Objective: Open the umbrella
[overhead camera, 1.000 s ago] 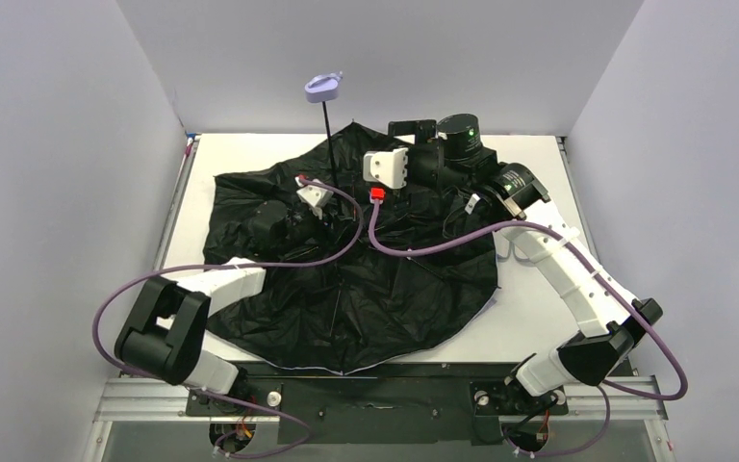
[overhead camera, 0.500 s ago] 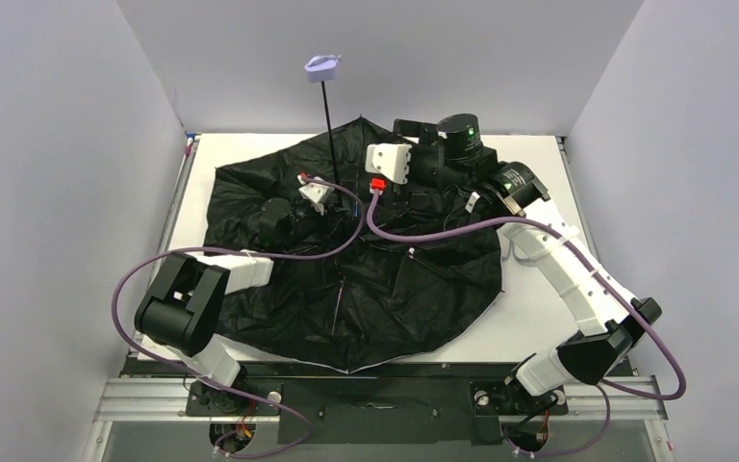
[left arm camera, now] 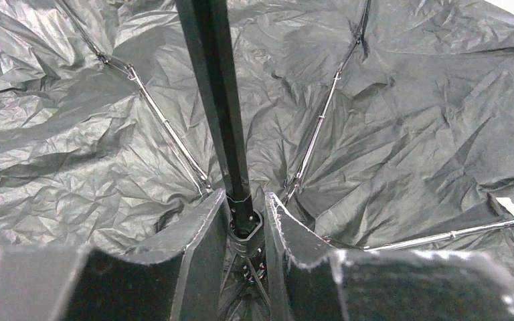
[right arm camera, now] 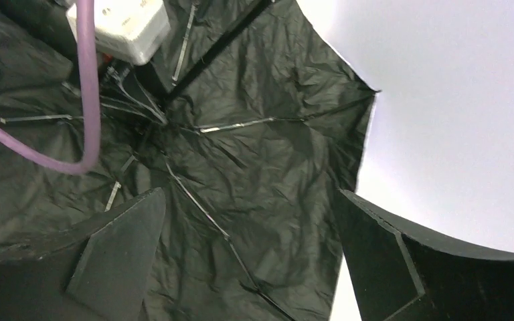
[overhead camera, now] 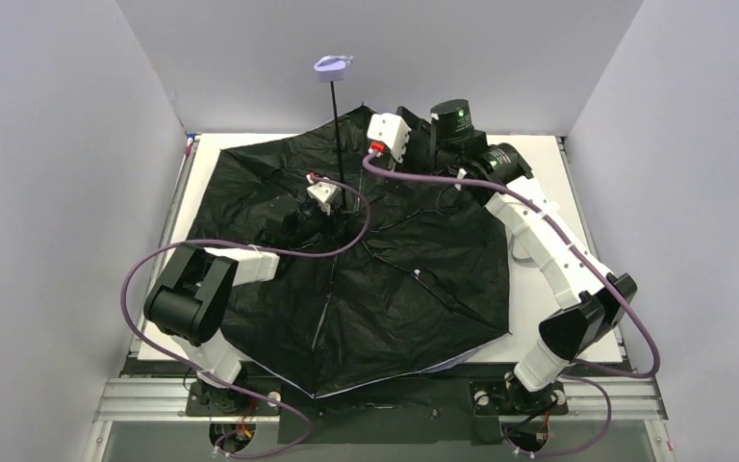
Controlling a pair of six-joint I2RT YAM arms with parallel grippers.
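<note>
The umbrella lies upside down on the table, its black inner canopy (overhead camera: 394, 279) spread wide with thin metal ribs showing. Its thin black shaft (overhead camera: 335, 144) stands up and ends in the small lavender handle (overhead camera: 332, 64). My left gripper (overhead camera: 332, 210) is shut around the black runner collar (left arm camera: 244, 231) at the base of the shaft (left arm camera: 217, 100). My right gripper (overhead camera: 414, 130) is open and empty above the canopy's far edge; its wide-apart fingers (right arm camera: 120, 247) frame the canopy (right arm camera: 261, 167) and a rib.
The white table (overhead camera: 577, 241) shows at the right and far left of the canopy. Grey walls (overhead camera: 58, 192) enclose three sides. Purple cables (overhead camera: 144, 279) loop from both arms over the canopy. The left wrist camera and cable (right arm camera: 117, 27) appear in the right wrist view.
The canopy has spread wider and flatter, reaching the near table edge. The shaft stands taller with the handle higher. My right gripper has moved down slightly; my left arm has shifted slightly.
</note>
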